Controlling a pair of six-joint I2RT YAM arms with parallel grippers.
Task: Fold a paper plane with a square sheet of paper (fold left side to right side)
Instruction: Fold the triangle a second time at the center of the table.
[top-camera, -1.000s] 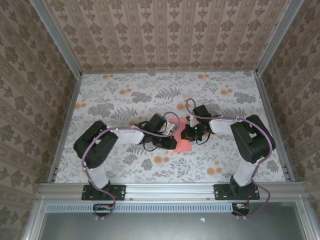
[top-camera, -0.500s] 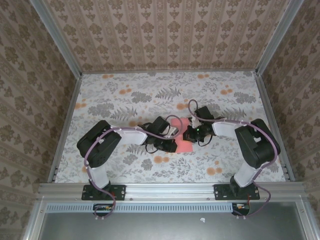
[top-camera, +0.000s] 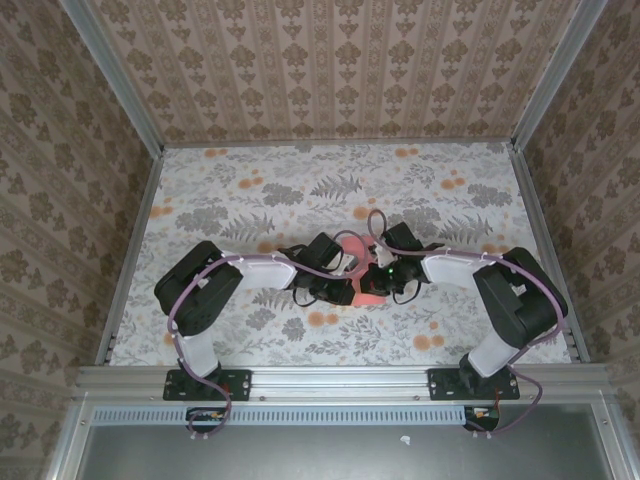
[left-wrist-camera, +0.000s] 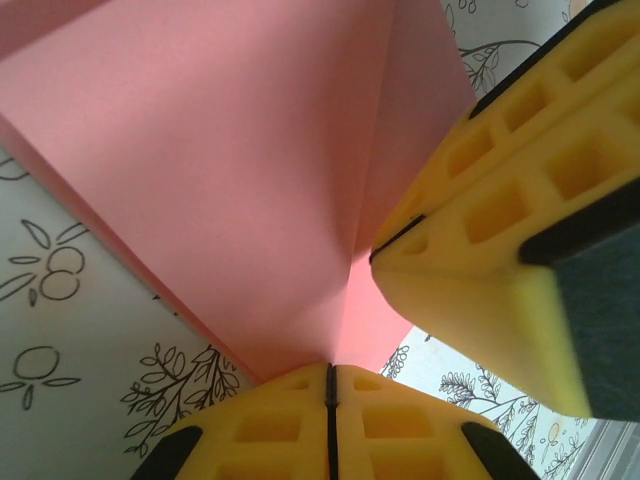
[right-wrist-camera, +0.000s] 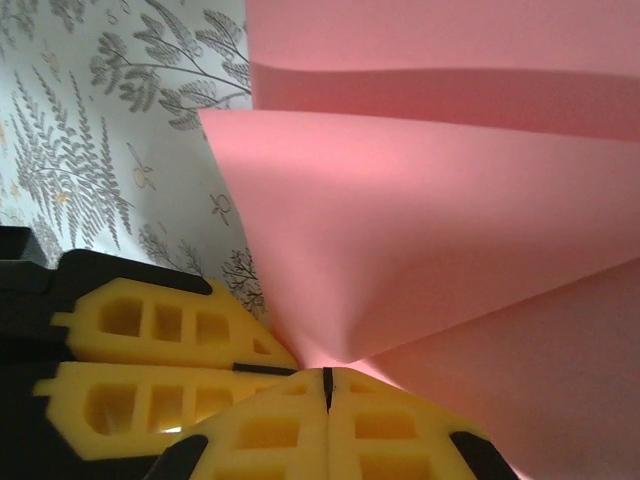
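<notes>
The left claw is closed tight, only a thin seam showing between its jaws, with the paper nipped in that seam; the paper stands near the middle of the desk, between the two arms, creased into layered pink flaps that rise off the floral top; the right claw is likewise closed on a low point of the paper, just beside the left one. The step in hand looks like the left-to-right fold, with the paper pinched from both sides and not yet laid flat; the next move likely calls for the left claw to anchor its side while the right claw carries its flap across, edges matched, before the crease is pressed down.
</notes>
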